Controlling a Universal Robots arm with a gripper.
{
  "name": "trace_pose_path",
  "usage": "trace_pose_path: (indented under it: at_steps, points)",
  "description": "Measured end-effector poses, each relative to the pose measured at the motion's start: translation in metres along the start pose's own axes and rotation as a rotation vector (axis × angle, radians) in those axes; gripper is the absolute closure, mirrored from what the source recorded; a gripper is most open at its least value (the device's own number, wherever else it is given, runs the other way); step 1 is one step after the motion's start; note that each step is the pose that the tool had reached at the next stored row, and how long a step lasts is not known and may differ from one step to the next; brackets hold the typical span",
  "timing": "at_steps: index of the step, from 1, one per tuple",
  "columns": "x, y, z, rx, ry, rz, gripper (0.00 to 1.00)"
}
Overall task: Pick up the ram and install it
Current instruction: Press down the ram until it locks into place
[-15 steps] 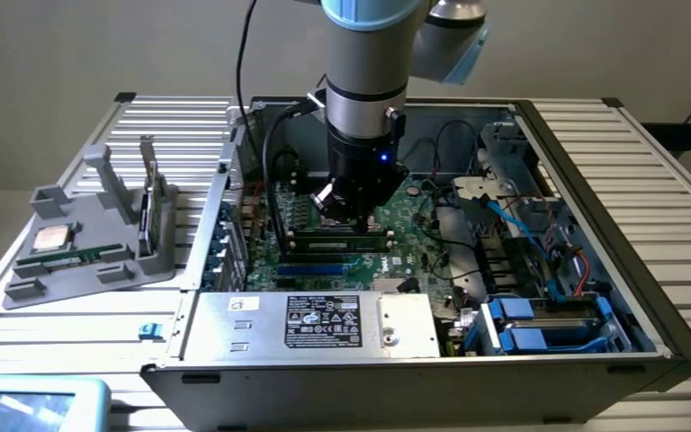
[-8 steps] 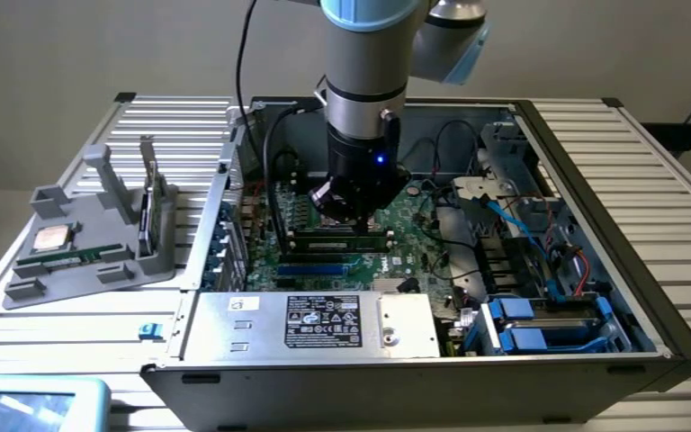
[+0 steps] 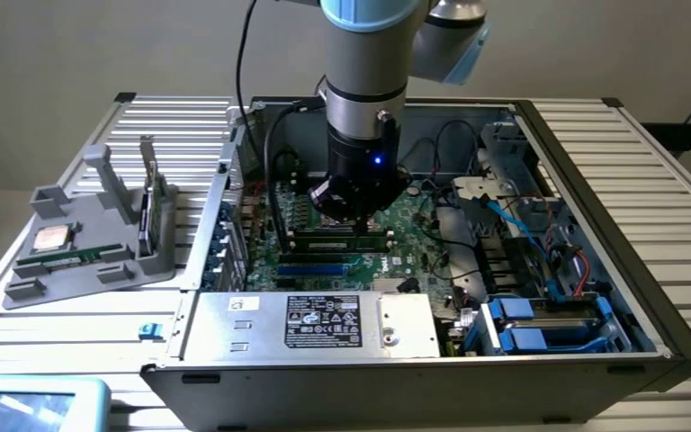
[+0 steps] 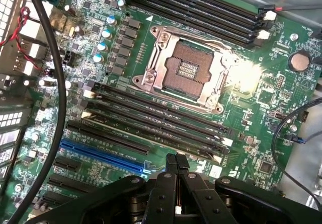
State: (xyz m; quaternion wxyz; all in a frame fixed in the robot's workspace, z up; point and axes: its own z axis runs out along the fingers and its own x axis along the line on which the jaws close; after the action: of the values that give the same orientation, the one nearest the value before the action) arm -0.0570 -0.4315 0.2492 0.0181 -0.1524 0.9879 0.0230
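**Ram rests in the grey holder at left; shut tool hangs over the memory slots**

Ram (image 3: 72, 259) shows as a narrow green stick lying flat in the grey holder (image 3: 33, 288), at the middle left of the exterior view, outside the computer case (image 3: 586, 162). A square silver processor chip (image 3: 51, 237) lies just beside it in the same holder, and a thin dark board (image 3: 147, 202) stands upright on the holder's far side. The holder sits on the slatted metal table (image 3: 58, 328).

Nearest the camera in the exterior view, the silver power supply (image 3: 321, 319) with its black label fills the front edge of the open case. Two blue drive carriers (image 3: 538, 328) sit at the lower right.

Behind the power supply lies the green motherboard (image 3: 424, 225). The tool (image 3: 352, 216) hangs low over it at the centre of the frame. In the wrist view the tool (image 4: 176, 158) has its fingertips pressed together, and nothing shows between them. They sit just above the board, between the long blue slot (image 4: 100, 153) and the bank of black memory slots (image 4: 156, 118). Whether a stick already sits in one of those slots cannot be told.

Farther up the wrist view is the open processor socket (image 4: 190, 68), with a second bank of black slots (image 4: 201, 7) beyond it. A black cable (image 4: 58, 108) curves down the left side.

The arm (image 3: 363, 90) rises from the tool to the top of the exterior view.
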Motion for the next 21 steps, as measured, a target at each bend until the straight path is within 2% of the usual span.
trace_pose_path:
  at_steps: [17, 21]
  points:
    - [0.0001, -0.0001, 0.0012, 0.0049, 0.0064, 0.154, 0.91]
    - [0.0001, 0.0, 0.0012, 0.005, 0.0064, 0.155, 0.91]
